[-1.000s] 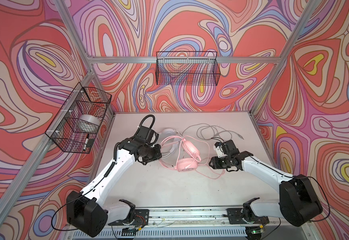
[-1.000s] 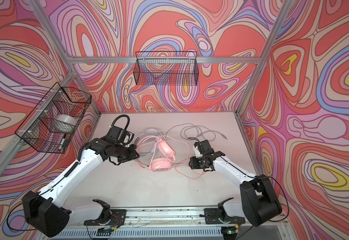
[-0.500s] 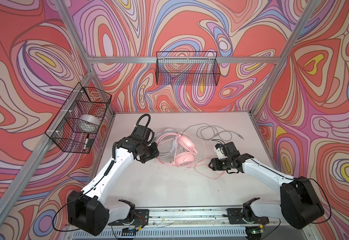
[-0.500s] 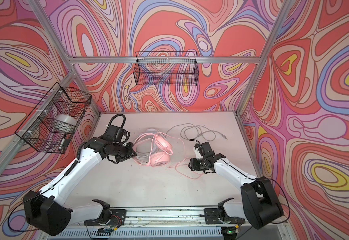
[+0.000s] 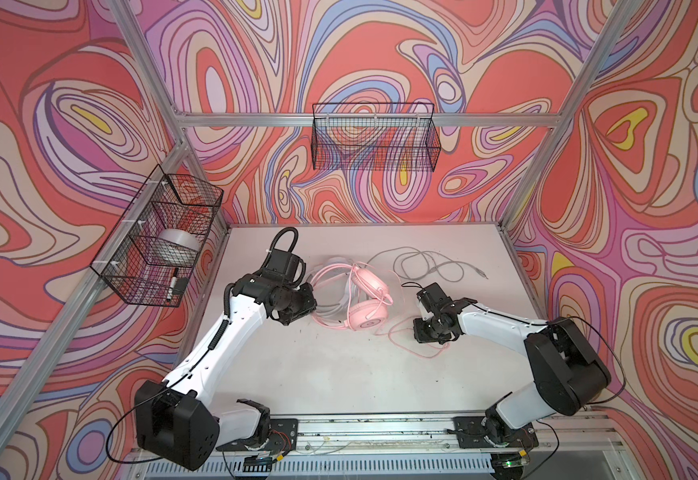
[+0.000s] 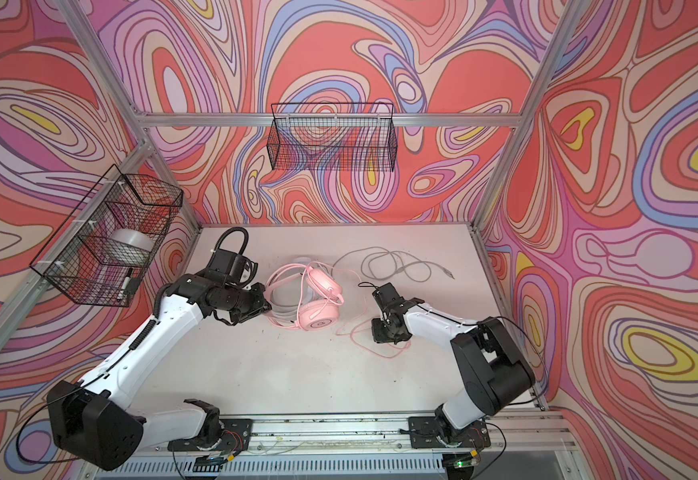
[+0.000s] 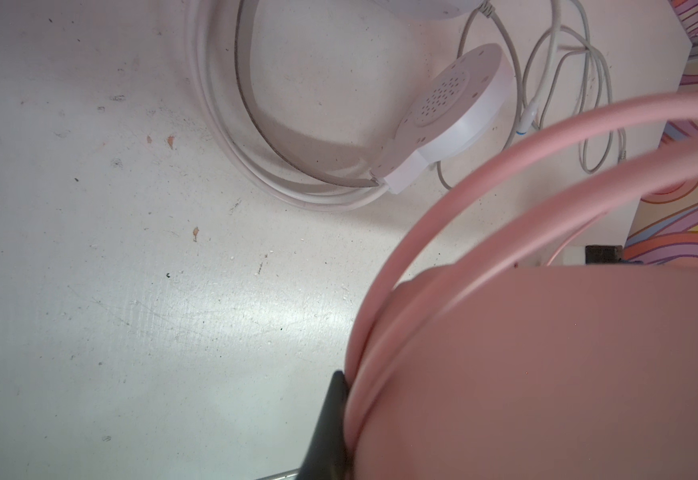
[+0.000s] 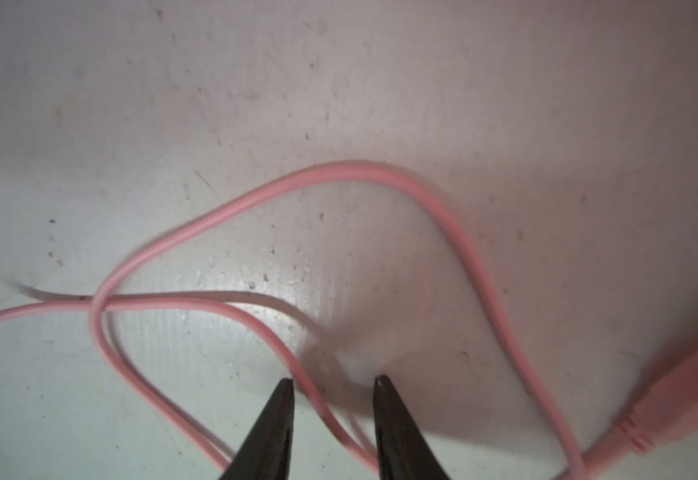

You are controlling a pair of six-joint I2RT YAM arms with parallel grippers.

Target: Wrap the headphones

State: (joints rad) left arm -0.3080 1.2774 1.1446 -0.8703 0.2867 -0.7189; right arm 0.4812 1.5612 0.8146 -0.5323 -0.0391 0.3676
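The pale pink headphones (image 5: 367, 315) (image 6: 318, 318) hang above mid-table over the white headphones (image 5: 336, 262), whose ear cup (image 7: 451, 112) and band show in the left wrist view. My left gripper (image 5: 308, 305) (image 6: 266, 309) (image 7: 351, 419) is shut on the pink headband. The pink cable (image 5: 401, 336) (image 8: 339, 174) loops to the right, with its plug (image 8: 688, 407) on the table. My right gripper (image 5: 420, 334) (image 6: 376, 332) (image 8: 334, 380) points down over it, open, with a strand of pink cable between its fingertips. The grey-white cable (image 5: 426, 266) lies loose behind.
A wire basket (image 5: 160, 245) on the left wall holds a tape roll (image 5: 179, 245) and a marker. Another wire basket (image 5: 374, 141) hangs on the back wall. Aluminium frame posts stand at the table's corners.
The right gripper's jaws have narrowed round the pink cable. The pink headset has shifted and turned a little in the left gripper's hold.
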